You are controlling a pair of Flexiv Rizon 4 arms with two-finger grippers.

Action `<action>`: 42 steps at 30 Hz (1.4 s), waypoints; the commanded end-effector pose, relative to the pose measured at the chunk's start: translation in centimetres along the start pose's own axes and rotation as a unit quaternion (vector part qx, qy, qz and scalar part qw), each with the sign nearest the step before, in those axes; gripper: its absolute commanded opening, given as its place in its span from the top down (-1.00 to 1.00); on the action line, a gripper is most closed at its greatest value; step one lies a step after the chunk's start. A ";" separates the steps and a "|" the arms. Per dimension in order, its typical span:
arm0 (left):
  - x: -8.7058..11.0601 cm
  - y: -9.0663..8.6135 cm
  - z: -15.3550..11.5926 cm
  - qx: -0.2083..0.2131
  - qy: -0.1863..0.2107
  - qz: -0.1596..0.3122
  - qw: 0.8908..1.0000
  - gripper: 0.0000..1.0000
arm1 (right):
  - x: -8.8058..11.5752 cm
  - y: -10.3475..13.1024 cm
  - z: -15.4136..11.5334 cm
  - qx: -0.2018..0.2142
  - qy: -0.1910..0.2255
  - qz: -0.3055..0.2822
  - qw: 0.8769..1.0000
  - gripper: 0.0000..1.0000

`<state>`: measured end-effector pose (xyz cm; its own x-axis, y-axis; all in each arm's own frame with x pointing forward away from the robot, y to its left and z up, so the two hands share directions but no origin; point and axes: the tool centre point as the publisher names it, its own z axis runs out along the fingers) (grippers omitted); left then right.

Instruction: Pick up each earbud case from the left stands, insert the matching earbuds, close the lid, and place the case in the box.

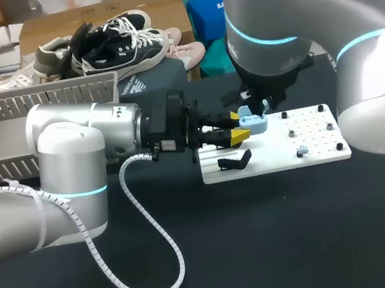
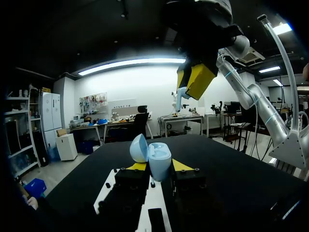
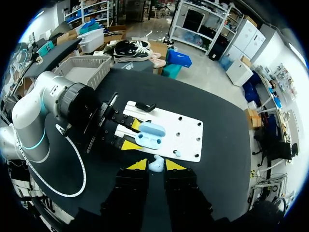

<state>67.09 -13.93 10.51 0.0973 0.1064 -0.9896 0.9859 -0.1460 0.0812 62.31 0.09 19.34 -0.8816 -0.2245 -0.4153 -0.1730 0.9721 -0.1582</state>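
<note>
Left wrist view: left pincer (image 2: 159, 166) is clenched on the light blue earbud case (image 2: 157, 155), one yellow tip on each side, lid flipped open. Right wrist view: right pincer (image 3: 155, 164) is pinching one light blue earbud (image 3: 156, 167) between its tips, hanging right above the open case.

Using the white board (image 1: 276, 151) as the reference, the case hovers over its left end, toward the far edge, with not much gap between the two pincers there. Near the board's left front corner lies a black stand (image 1: 234, 160). It sits close under the left pincer but isn't touching it.

Counts: one case, and two earbuds. The second earbud (image 1: 302, 148) sits on the board's right half among small black pegs, six as far as I can make out.

For room, the black bench (image 1: 271, 249) in front of the board's near edge is wide open, apart from a white coiled cable (image 1: 155, 270) looping off to the board's left. The grey slatted box (image 1: 58, 100) is well off past the board's left end. The right arm's bulk hangs over the board's right edge.
</note>
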 end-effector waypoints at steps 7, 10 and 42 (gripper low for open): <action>0.1 0.0 0.0 -0.001 -0.001 0.001 1.000 1.00 | -0.3 -0.5 1.4 0.063 0.053 0.148 0.986 1.00; 0.1 0.0 0.0 -0.001 -0.001 0.001 1.000 1.00 | -0.1 -1.1 1.5 0.049 0.081 0.158 0.983 1.00; 0.1 0.0 0.0 -0.001 -0.001 0.001 1.000 1.00 | -0.8 0.4 1.8 0.030 0.131 0.221 0.966 1.00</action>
<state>67.10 -13.94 10.51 0.0973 0.1064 -0.9896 0.9860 -0.1458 0.0813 62.87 -0.24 18.01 -0.9432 0.2394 -0.2302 0.2575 0.9649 -0.0516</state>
